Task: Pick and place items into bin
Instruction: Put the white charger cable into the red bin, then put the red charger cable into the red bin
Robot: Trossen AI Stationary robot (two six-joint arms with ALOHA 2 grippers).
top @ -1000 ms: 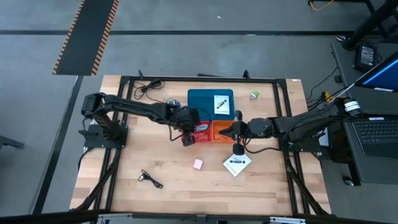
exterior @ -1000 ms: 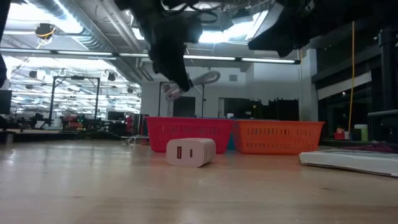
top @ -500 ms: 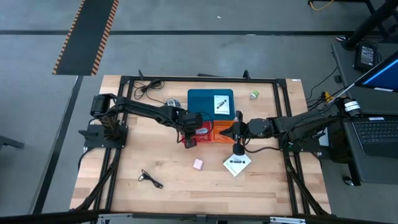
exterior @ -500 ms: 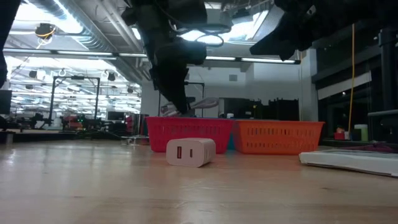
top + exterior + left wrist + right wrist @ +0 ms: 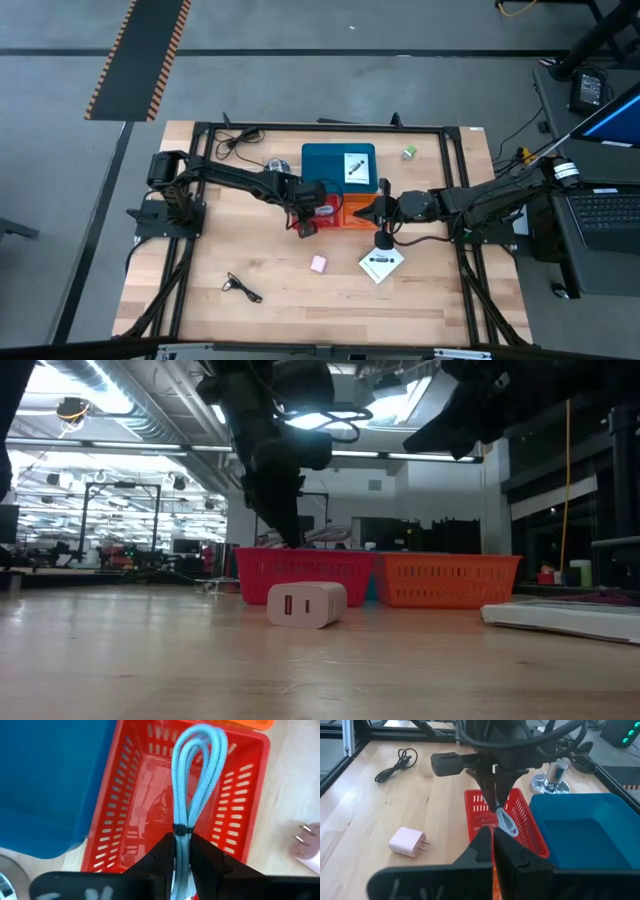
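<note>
My left gripper (image 5: 182, 840) hangs over the red bin (image 5: 240, 795), shut on a pale blue-grey looped cable (image 5: 197, 775). The cable also shows in the right wrist view (image 5: 507, 824), reaching down into the red bin (image 5: 480, 805). My right gripper (image 5: 493, 836) is shut and waits above the orange bin (image 5: 358, 212). One white pen card (image 5: 353, 166) lies in the blue bin (image 5: 325, 165); the other card (image 5: 381, 263) lies flat on the table. A pale cube (image 5: 318, 263), a green cube (image 5: 409, 152) and two black cables (image 5: 243, 287) (image 5: 235, 140) rest on the table. My left gripper pinches the cable bundle between its two fingers just behind the black tie (image 5: 180, 828). The fingers (image 5: 285, 525) come from above, pointing down, and lie along the strands. The looped end (image 5: 200, 745) hangs below them inside the red bin's walls; whether it touches the floor, I cannot tell.
The red bin (image 5: 320, 212) and the orange bin stand side by side, with the blue bin behind them. A round silver disc (image 5: 277, 164) sits left of the blue bin. A black frame (image 5: 200, 130) rims the table. Open wood lies toward the near edge.
My left gripper has come down toward the red bin, staying shut on the pale cable. The cable's loop, which hung well above the bin's rim a second ago, now dips inside the rim. My right arm has kept still.
</note>
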